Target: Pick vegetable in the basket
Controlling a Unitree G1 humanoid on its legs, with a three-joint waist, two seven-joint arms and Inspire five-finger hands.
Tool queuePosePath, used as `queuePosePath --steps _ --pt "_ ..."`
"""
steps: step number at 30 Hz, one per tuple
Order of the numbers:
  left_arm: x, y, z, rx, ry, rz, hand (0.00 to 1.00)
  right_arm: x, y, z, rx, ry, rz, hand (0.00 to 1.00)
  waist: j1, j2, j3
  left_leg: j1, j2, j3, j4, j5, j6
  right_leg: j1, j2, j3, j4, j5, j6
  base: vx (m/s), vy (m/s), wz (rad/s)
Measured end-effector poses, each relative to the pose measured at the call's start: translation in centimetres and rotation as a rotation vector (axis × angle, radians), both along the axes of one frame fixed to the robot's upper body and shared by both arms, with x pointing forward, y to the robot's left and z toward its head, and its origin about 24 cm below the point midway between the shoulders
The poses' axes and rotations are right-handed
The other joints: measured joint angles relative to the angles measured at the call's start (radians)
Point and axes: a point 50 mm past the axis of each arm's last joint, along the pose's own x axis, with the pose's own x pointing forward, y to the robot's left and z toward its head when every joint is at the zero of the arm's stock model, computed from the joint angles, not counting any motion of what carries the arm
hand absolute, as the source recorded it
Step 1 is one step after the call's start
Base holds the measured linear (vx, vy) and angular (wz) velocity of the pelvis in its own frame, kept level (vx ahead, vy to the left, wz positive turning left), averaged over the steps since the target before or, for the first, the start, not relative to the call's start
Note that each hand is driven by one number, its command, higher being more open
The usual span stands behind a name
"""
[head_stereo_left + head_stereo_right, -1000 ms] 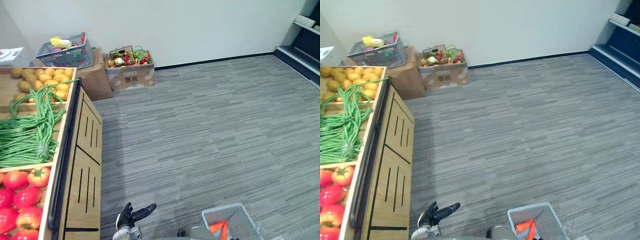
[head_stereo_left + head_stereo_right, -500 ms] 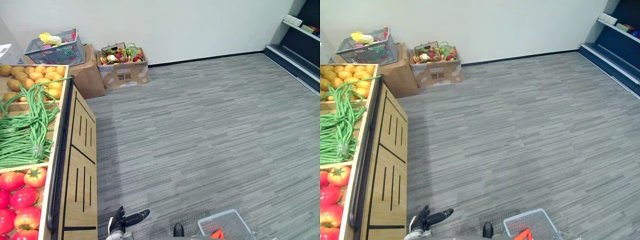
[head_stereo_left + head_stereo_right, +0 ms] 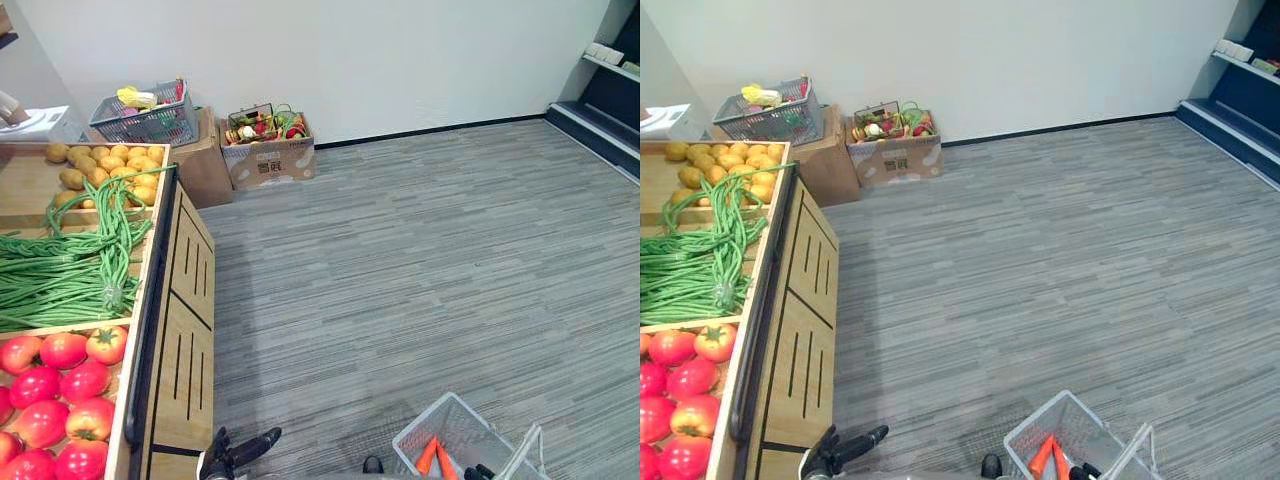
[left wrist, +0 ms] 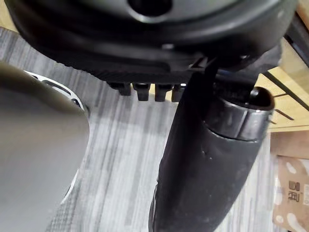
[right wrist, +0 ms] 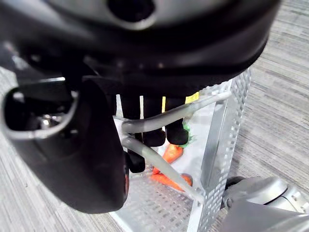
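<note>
Basket (image 3: 462, 425): we log carrots (image 3: 434, 459) inside. Right robot hand (image 5: 91, 150) is curled round the basket's handles (image 5: 159, 164). Left robot hand (image 3: 232, 454) has relaxed fingers and is empty, low beside the surface (image 3: 185, 350). Unpicked there: tomatoes (image 3: 62, 385), green beans (image 3: 70, 270), potatoes (image 3: 105, 170). We judge the task partly done, with more picking to come.

A pale cardboard box (image 3: 272, 166) sits beside a brown box (image 3: 208, 172) against the white wall (image 3: 400, 60)
</note>
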Motion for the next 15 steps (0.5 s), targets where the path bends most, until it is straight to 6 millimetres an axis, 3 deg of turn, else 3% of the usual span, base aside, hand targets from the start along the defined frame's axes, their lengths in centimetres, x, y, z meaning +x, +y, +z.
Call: queuePosePath --steps 2,5,8,12,13,14,15 --pt "-0.2 0.1 -0.1 0.008 0.011 -0.005 1.0 -0.3 0.3 -0.1 0.008 0.008 -0.002 0.0 -0.003 -0.012 -0.012 0.026 -0.041 0.017 -0.034 0.0 0.001 0.003 -0.038 0.001 0.003 0.0 0.01 0.11 0.233 -0.03" --pt "0.0 -0.2 -0.1 0.013 0.016 -0.051 1.0 -0.4 0.2 -0.1 0.0 0.016 -0.013 0.0 -0.003 -0.003 -0.024 0.043 -0.086 0.04 -0.051 0.004 0.033 0.001 -0.086 0.009 0.016 -0.026 0.048 0.17 0.2 -0.06" --pt "0.4 -0.8 0.0 0.009 0.01 -0.093 1.0 0.1 0.2 -0.1 0.001 0.01 -0.01 0.0 -0.007 0.008 -0.026 0.082 -0.142 0.066 -0.061 -0.004 0.06 -0.072 -0.145 0.023 0.211 -0.123 0.08 0.27 0.244 -0.08" --pt "1.1 -1.2 0.1 0.009 -0.004 -0.134 1.0 0.7 0.8 -0.1 0.016 -0.008 -0.008 0.0 -0.014 0.016 -0.012 0.138 -0.157 0.061 -0.039 -0.005 0.063 -0.166 -0.177 0.025 0.53 -0.138 0.065 0.2 0.178 -0.03" --pt "1.3 -1.3 0.1 0.008 -0.009 -0.14 1.0 0.8 0.9 -0.1 0.019 -0.014 -0.009 0.0 -0.02 0.015 -0.005 0.155 -0.157 0.052 -0.04 -0.01 0.071 -0.188 -0.18 0.024 0.601 -0.137 0.046 0.22 0.093 0.39" --pt "1.7 -1.2 0.2 0.016 -0.017 -0.157 1.0 0.9 1.6 -0.3 0.035 -0.018 -0.011 0.0 -0.036 0.011 -0.004 0.17 -0.154 0.024 -0.046 -0.023 0.092 -0.229 -0.169 0.033 0.664 -0.221 0.039 0.19 0.022 0.46" --pt "2.1 -1.0 0.4 0.022 -0.027 -0.162 1.0 1.0 1.8 -0.3 0.042 -0.022 -0.01 0.0 -0.041 0.003 -0.001 0.17 -0.154 0.01 -0.051 -0.026 0.095 -0.241 -0.16 0.033 0.658 -0.246 0.042 0.25 -0.044 0.68"
